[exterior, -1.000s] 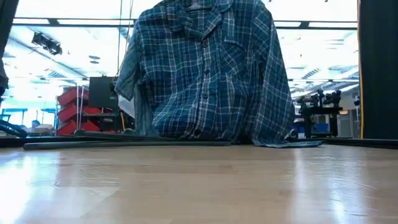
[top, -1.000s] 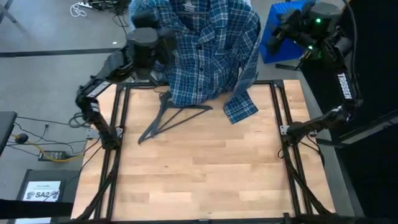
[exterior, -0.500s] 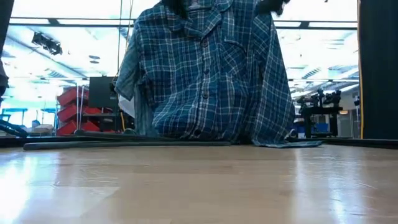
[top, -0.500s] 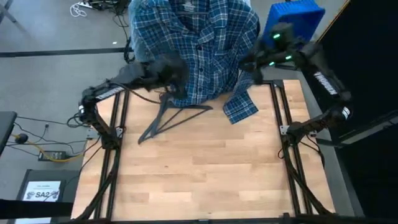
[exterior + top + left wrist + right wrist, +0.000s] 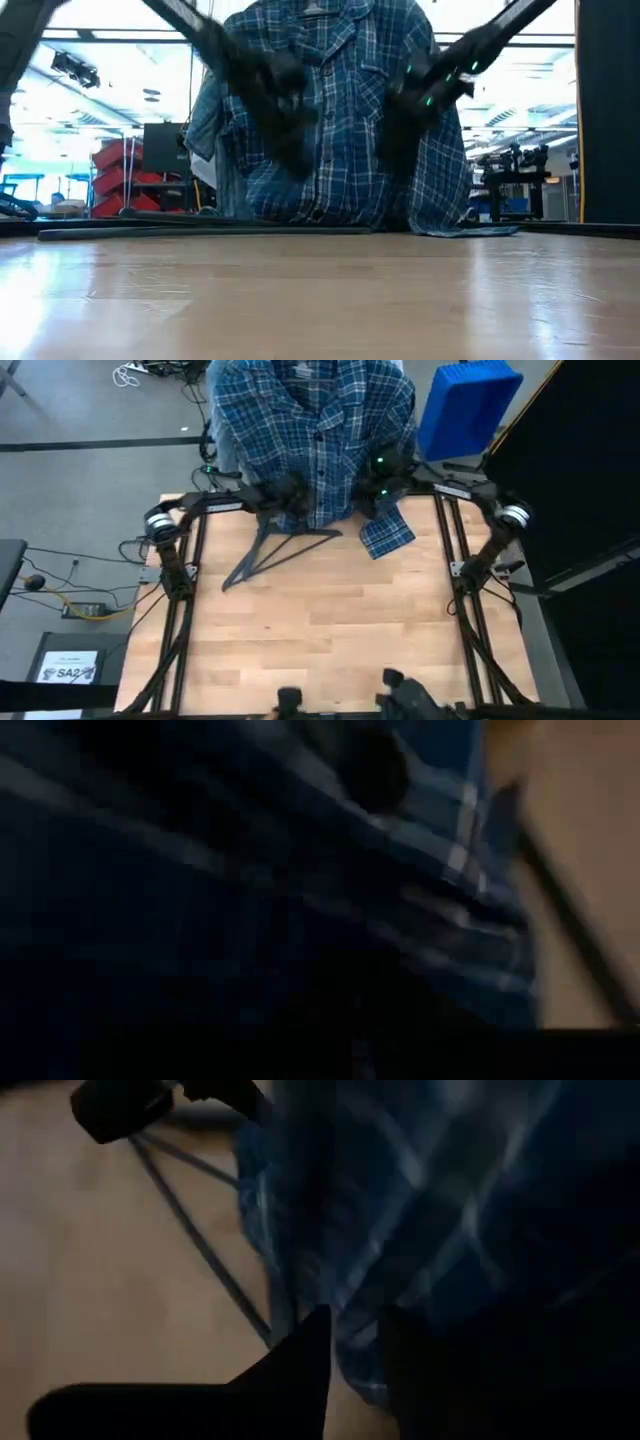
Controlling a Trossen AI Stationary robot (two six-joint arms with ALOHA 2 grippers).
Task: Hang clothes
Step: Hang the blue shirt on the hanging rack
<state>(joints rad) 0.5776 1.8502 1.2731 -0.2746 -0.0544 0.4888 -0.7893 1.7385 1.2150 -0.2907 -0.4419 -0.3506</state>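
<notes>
While the plaid shirt (image 5: 318,435) hangs at the table's (image 5: 320,630) far edge with its hem and one cuff on the wood, both grippers press close against its lower front. The left gripper (image 5: 290,495) sits just above the dark hanger (image 5: 275,550) lying below the hem, the right gripper (image 5: 378,490) just above the cuff; whether either is parted or closed, I cannot tell.

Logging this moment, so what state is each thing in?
plaid shirt: hanging at the table's far edge, hem and one sleeve on the table.
hanger: flat on the table, empty.
left gripper: at the shirt's hem.
right gripper: at the hem, fingers parted.
</notes>
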